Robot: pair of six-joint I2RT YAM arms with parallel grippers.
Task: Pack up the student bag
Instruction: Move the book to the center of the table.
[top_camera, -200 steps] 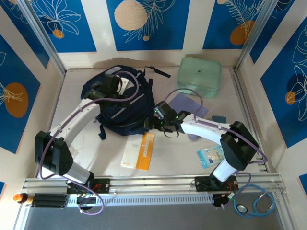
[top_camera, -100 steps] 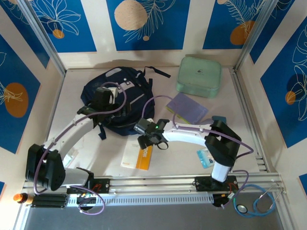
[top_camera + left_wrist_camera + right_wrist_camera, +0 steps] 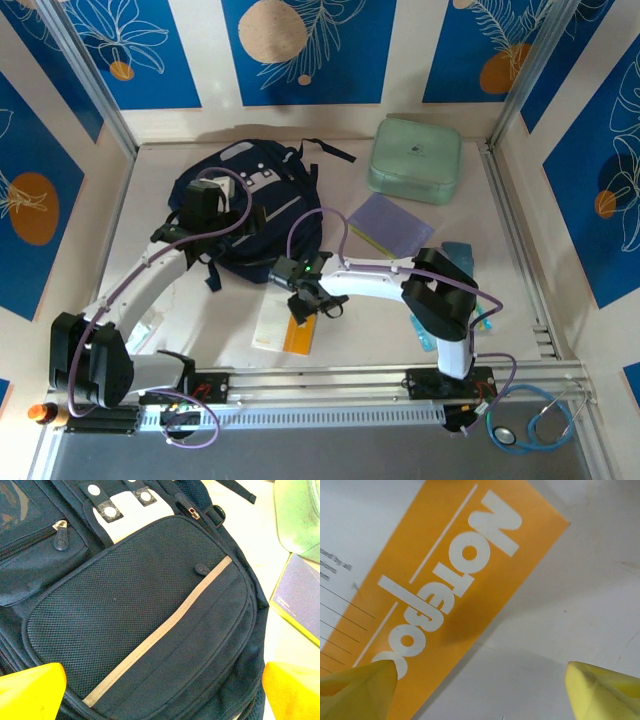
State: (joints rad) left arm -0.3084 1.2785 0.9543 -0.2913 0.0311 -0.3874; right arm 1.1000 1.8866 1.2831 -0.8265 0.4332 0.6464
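Observation:
The student bag (image 3: 262, 215), a dark navy backpack with white patches and a pale stripe, lies flat at the back left of the table. My left gripper (image 3: 222, 195) hovers open over its front pocket. In the left wrist view the mesh pocket and stripe of the bag (image 3: 150, 605) lie between its yellow fingertips (image 3: 32, 690), which hold nothing. My right gripper (image 3: 305, 303) stands open just above an orange and white notebook (image 3: 290, 325) in front of the bag. The notebook's orange band (image 3: 445, 580) sits by the left yellow fingertip (image 3: 357, 690), with bare table between the jaws.
A mint-green zip case (image 3: 415, 160) sits at the back right. A purple book (image 3: 390, 225) lies between it and the right arm, also seen at the edge of the left wrist view as the purple book (image 3: 300, 600). Side walls and rails bound the table.
My left gripper opened and drew back a little off the bag. My right arm moved toward the front from the bag's edge and came down over the notebook.

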